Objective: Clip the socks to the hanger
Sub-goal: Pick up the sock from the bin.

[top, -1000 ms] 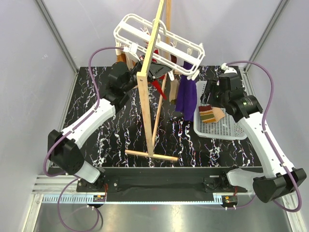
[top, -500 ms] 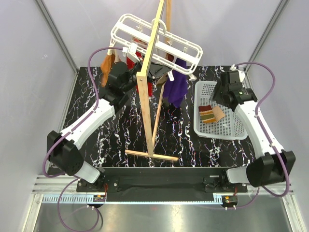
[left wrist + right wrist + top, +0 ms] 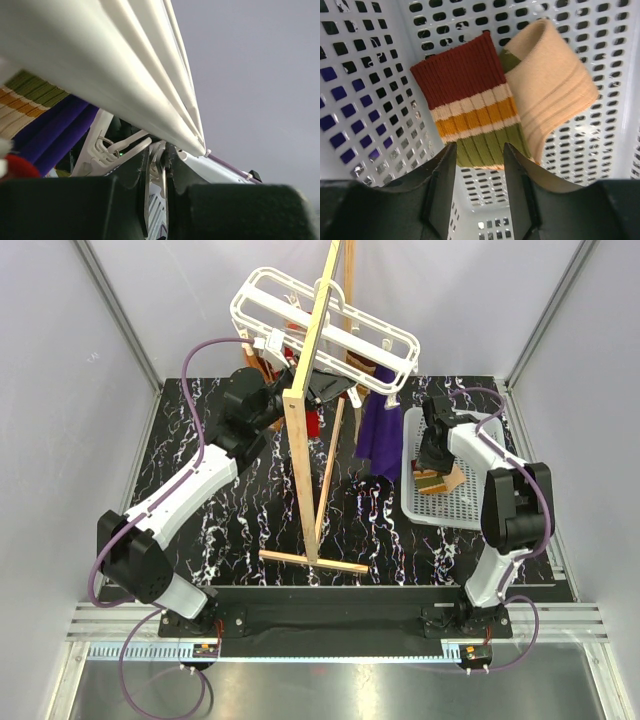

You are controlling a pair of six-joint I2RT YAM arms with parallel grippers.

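Top external view: the hanger (image 3: 365, 332) is hung from the wooden stand (image 3: 305, 410) so that it can be reached by both arms, and a purple sock (image 3: 380, 435) and a red sock (image 3: 312, 425) are seen hanging beneath it. The left arm is stretched up and forward to the underside of the hanger. The left gripper (image 3: 330, 392) is closed, presumably to steady the frame, though what is pinched cannot be told from the left wrist view. One striped sock (image 3: 470, 100) is left lying folded on the perforated floor of the basket (image 3: 470, 505), at the right of the table (image 3: 240, 510). The right arm is folded back on itself, with the wrist pointed steeply down into the basket. The right gripper (image 3: 479, 150) is held with jaws apart astride the sock's near edge, so a pick is judged to be the step in hand.
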